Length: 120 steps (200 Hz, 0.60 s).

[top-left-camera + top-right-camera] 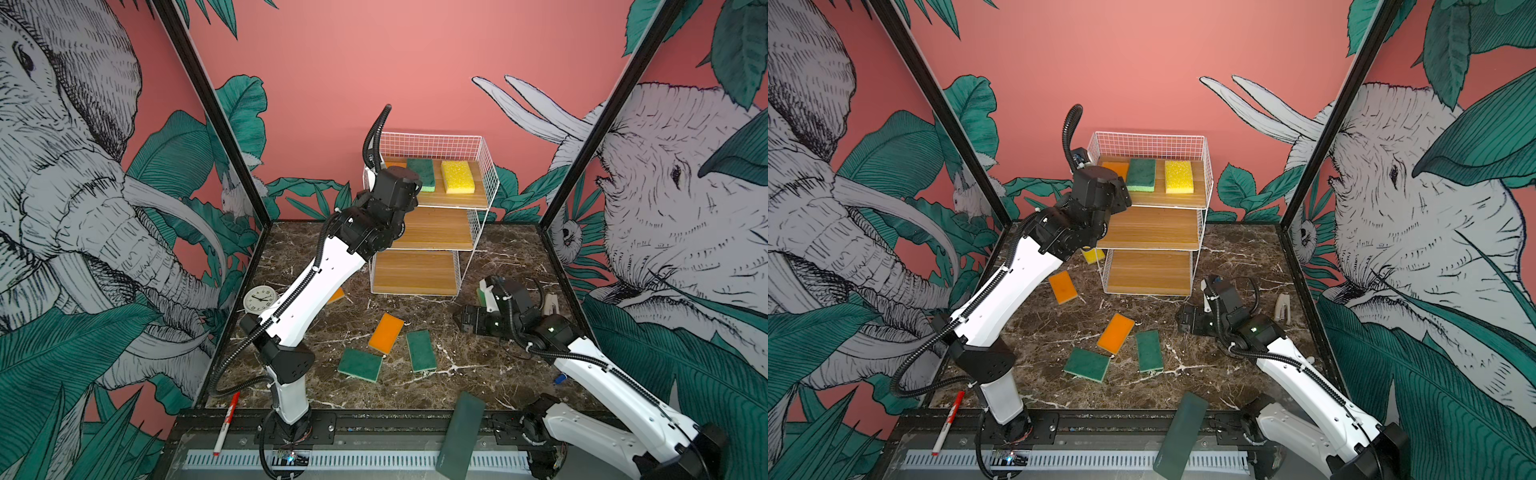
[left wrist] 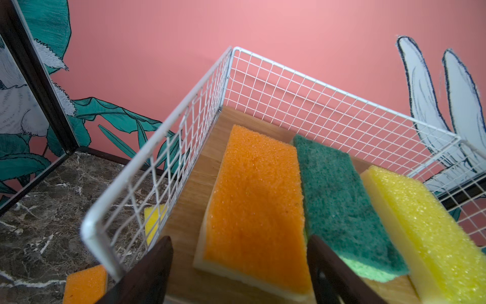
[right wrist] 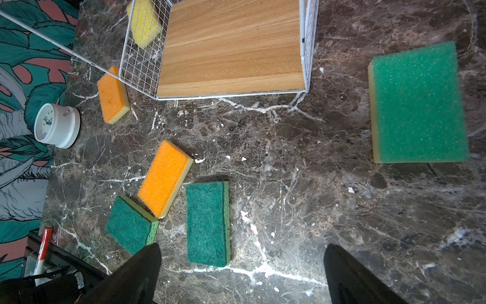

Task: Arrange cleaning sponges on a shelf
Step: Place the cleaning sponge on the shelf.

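The shelf point(image 1: 415, 272) stands at the back of the table. Its top board holds an orange sponge point(image 2: 257, 210), a green one point(image 2: 342, 205) and a yellow one point(image 2: 426, 237) side by side. My left gripper point(image 2: 242, 263) hovers at that board's front, open, its fingers straddling the orange sponge's near end without gripping it. On the marble lie an orange sponge point(image 1: 386, 332), two green sponges point(image 1: 421, 350) point(image 1: 360, 364), another orange one point(image 1: 1063, 286) and a yellow one point(image 1: 1092, 255) left of the shelf. My right gripper point(image 3: 242, 271) is low and open, empty, with a green sponge point(image 3: 418, 105) beside it.
A white clock point(image 1: 259, 300) sits by the left wall. A red marker point(image 1: 226, 424) and a long dark slab point(image 1: 461, 432) lie at the front edge. A stapler point(image 1: 1283, 307) rests near the right wall. The shelf's middle and bottom boards are bare.
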Each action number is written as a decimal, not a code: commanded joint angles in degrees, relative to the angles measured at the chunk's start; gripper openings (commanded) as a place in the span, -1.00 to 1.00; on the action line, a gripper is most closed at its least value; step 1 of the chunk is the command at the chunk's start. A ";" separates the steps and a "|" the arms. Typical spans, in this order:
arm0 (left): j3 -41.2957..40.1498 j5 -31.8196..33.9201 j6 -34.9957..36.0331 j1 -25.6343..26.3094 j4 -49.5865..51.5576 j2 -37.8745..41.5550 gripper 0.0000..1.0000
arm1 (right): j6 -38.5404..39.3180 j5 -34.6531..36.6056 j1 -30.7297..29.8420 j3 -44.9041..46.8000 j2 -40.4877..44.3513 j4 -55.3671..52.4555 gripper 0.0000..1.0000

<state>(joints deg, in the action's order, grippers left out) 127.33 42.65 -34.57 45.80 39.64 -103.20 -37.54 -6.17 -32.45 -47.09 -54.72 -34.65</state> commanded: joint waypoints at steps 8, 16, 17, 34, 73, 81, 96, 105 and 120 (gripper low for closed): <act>-3.17 1.20 -1.31 -0.27 -1.90 1.77 0.60 | -0.67 0.11 0.36 0.51 1.02 -0.08 0.98; -4.15 1.04 -1.54 -0.23 -2.63 2.40 0.58 | -0.66 0.11 0.37 0.52 1.06 -0.07 0.98; -4.30 0.99 -1.59 -0.25 -2.76 2.52 0.58 | -0.67 0.11 0.37 0.51 1.08 -0.06 0.98; -6.43 0.47 -2.18 -0.27 -3.86 4.00 0.56 | -0.63 -0.02 0.36 0.42 1.11 -0.06 0.98; -9.10 -0.20 -0.75 0.90 -5.97 7.53 0.52 | -0.69 -0.58 0.37 0.33 1.28 -0.15 0.98; -9.16 -0.20 -0.06 1.32 -6.30 8.15 0.52 | -0.69 -0.64 0.36 0.32 1.36 -0.15 0.99; -9.51 -0.65 0.87 2.03 -7.18 9.21 0.52 | -0.78 -0.75 0.35 0.20 1.40 -0.08 0.99; -9.93 -1.26 1.04 2.32 -7.72 9.92 0.50 | -0.78 -0.77 0.32 0.12 1.46 -0.06 0.98; -11.62 -2.00 1.28 2.80 -9.16 11.59 0.46 | -0.87 -0.63 0.35 -0.02 1.46 -0.20 0.98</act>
<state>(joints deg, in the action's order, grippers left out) 117.84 41.74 -33.91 47.72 33.28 -96.14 -37.60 -6.70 -32.45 -47.09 -54.17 -34.96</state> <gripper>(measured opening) 0.742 0.992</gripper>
